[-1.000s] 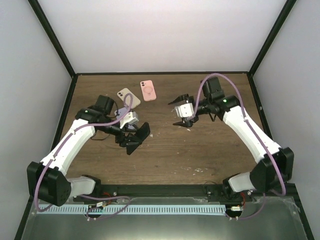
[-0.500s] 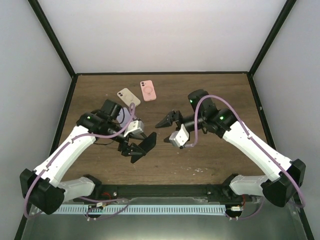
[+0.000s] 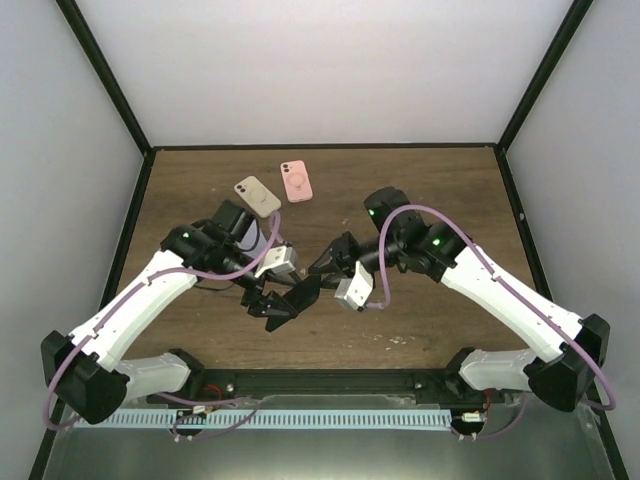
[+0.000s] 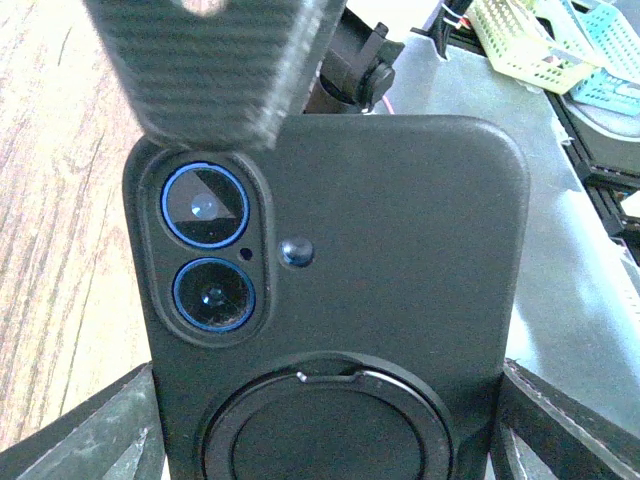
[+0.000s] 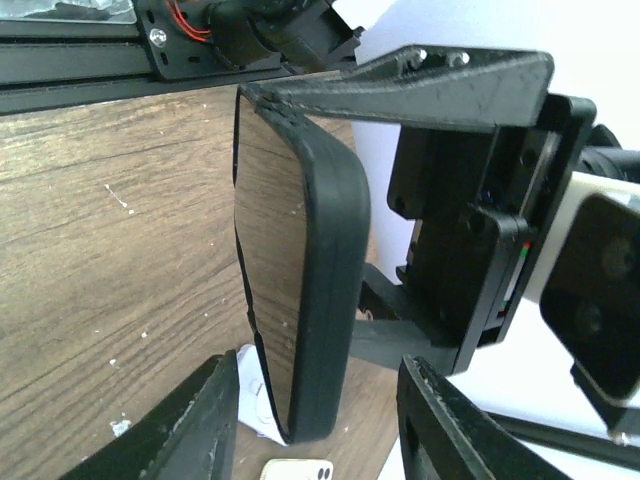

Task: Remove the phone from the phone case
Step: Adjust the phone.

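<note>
A phone in a black phone case (image 4: 400,260) stands on edge above the table, with my left gripper (image 4: 330,440) shut on the case's two long sides. The case back shows two blue-ringed lenses and a round ring. In the top view the cased phone (image 3: 302,295) hangs between the arms, in the left gripper (image 3: 283,303). My right gripper (image 3: 322,265) straddles its free end. In the right wrist view the glossy screen (image 5: 270,260) and case rim (image 5: 330,270) sit between the right gripper's (image 5: 320,430) fingers (image 5: 195,430), with a gap on each side.
A beige phone (image 3: 257,196) and a pink phone (image 3: 296,180) lie face down at the back of the wooden table (image 3: 430,190). A pale flat item (image 3: 250,236) lies under the left arm. Black frame rails run along the near edge (image 3: 330,382).
Both arms have moved toward the near middle. The left carried the cased phone rightward. The right gripper swung down over the phone's end and its jaws have narrowed around it.
</note>
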Available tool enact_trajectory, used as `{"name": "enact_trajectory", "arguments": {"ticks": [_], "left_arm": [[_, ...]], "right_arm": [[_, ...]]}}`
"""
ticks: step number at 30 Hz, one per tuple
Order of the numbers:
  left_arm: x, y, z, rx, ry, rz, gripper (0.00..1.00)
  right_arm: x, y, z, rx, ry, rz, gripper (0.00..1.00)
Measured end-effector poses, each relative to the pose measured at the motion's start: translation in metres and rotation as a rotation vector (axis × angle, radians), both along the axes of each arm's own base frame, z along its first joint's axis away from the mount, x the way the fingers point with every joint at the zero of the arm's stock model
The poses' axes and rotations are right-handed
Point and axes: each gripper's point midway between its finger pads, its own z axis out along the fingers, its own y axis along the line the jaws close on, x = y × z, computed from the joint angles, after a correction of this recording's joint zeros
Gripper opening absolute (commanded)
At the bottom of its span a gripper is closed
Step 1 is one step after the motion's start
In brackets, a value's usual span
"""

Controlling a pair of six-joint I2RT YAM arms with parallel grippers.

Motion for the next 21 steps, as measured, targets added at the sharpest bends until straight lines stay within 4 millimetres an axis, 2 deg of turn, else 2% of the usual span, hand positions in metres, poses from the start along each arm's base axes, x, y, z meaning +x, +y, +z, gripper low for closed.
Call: {"name": "enact_trajectory", "arguments": {"ticks": [3, 5, 10, 12, 14, 21], "left_arm": [[0.003, -0.001, 0.0, 0.004, 0.004, 0.002, 0.48], [0.004, -0.002, -0.002, 0.01, 0.005, 0.003, 0.48], [0.005, -0.001, -0.004, 0.02, -0.007, 0.005, 0.5], [0.006, 0.0, -0.004, 0.027, -0.016, 0.007, 0.57], [0.008, 0.001, -0.005, 0.038, -0.037, 0.011, 0.69], [0.014, 0.012, -0.003, 0.053, -0.109, 0.064, 0.99]], "right_arm": [[-0.002, 0.002, -0.002, -0.007, -0.013, 0.012, 0.25], [-0.003, 0.003, -0.003, -0.009, -0.015, 0.019, 0.25], [-0.006, 0.005, -0.004, -0.013, -0.013, 0.025, 0.14], [-0.006, 0.005, -0.005, -0.018, -0.006, 0.019, 0.06], [-0.005, 0.004, -0.007, -0.03, 0.012, 0.003, 0.01], [-0.001, 0.006, -0.012, -0.062, 0.082, -0.067, 0.01]]}}
